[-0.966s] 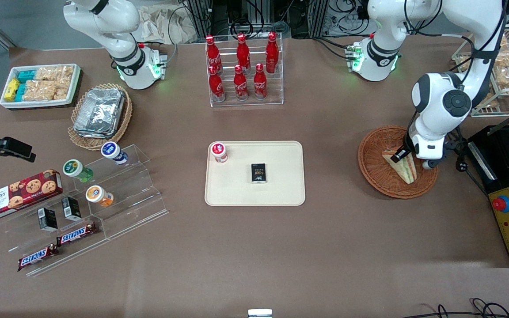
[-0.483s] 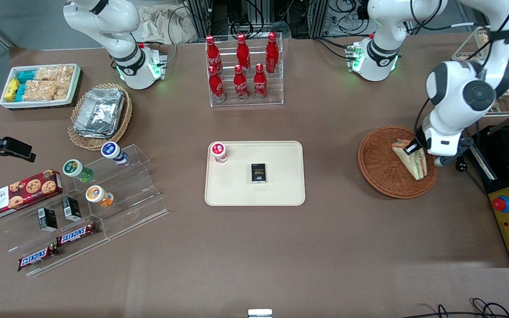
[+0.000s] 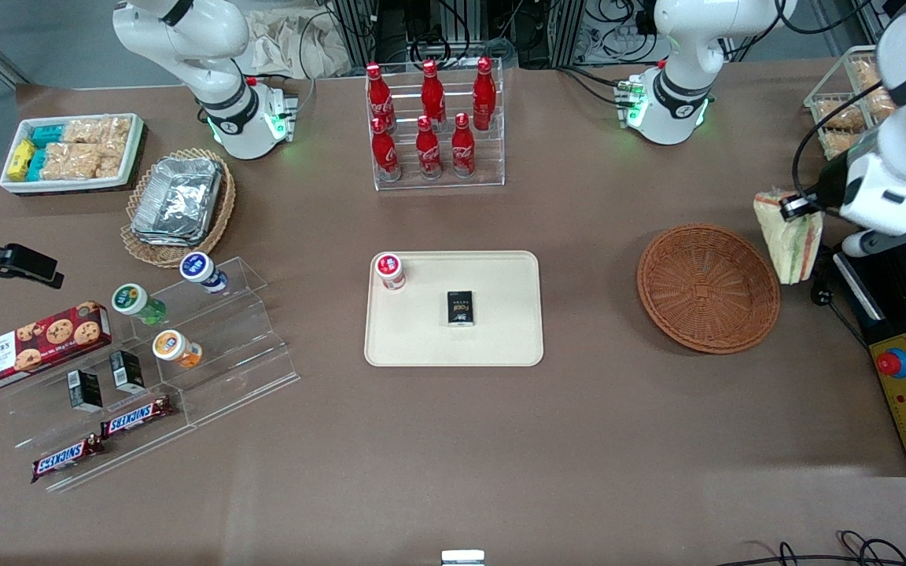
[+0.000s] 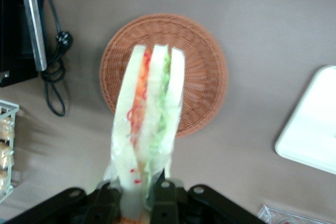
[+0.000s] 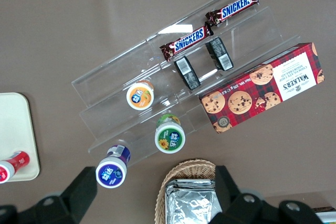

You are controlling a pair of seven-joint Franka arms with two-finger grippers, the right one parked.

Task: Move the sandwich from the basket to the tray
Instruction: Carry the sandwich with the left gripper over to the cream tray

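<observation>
Since a second ago your gripper (image 3: 795, 206) has lifted the sandwich (image 3: 789, 240) clear out of the basket (image 3: 708, 288) — back then the wedge lay in the wicker, and now it hangs in the air at about two o'clock from the basket's centre, toward the working arm's end of the desk (image 3: 453, 440). You can see in the wrist view that the gripper (image 4: 137, 192) is closed on the wedge's narrow end, with the sandwich (image 4: 149, 124) pointing away from it, its orange-red and green layers edge-on between the bread slices, over the basket (image 4: 205, 66). The basket itself now holds nothing. Your tray (image 3: 500, 338) sits at nine o'clock from the basket, well apart from the sandwich (it carries a red-capped little bottle (image 3: 390, 271) near one corner and a small black box (image 3: 461, 307) around its middle).
</observation>
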